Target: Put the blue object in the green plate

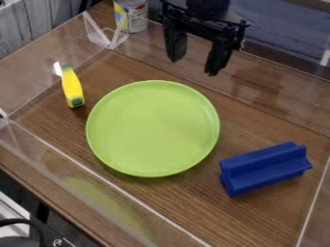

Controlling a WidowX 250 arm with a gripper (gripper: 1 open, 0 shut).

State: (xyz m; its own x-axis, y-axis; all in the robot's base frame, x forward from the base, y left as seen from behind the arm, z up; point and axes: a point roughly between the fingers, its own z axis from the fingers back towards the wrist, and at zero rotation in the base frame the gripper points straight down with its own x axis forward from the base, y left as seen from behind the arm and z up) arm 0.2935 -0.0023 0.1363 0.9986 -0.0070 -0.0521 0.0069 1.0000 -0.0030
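Note:
The green plate [152, 127] is a large round lime-green plate lying flat in the middle of the wooden table. The blue object [264, 167] is an elongated royal-blue block with a lengthwise ridge, lying on the table just right of and below the plate, apart from its rim. My gripper [195, 52] is a black two-fingered one hanging above the table behind the plate's far edge. Its fingers point down, stand apart and hold nothing. It is well away from the blue block.
A small yellow object with a white tip [72, 87] lies left of the plate. Clear acrylic walls [39, 145] fence the table. A bottle with a yellow label [129, 14] stands at the back beyond the wall.

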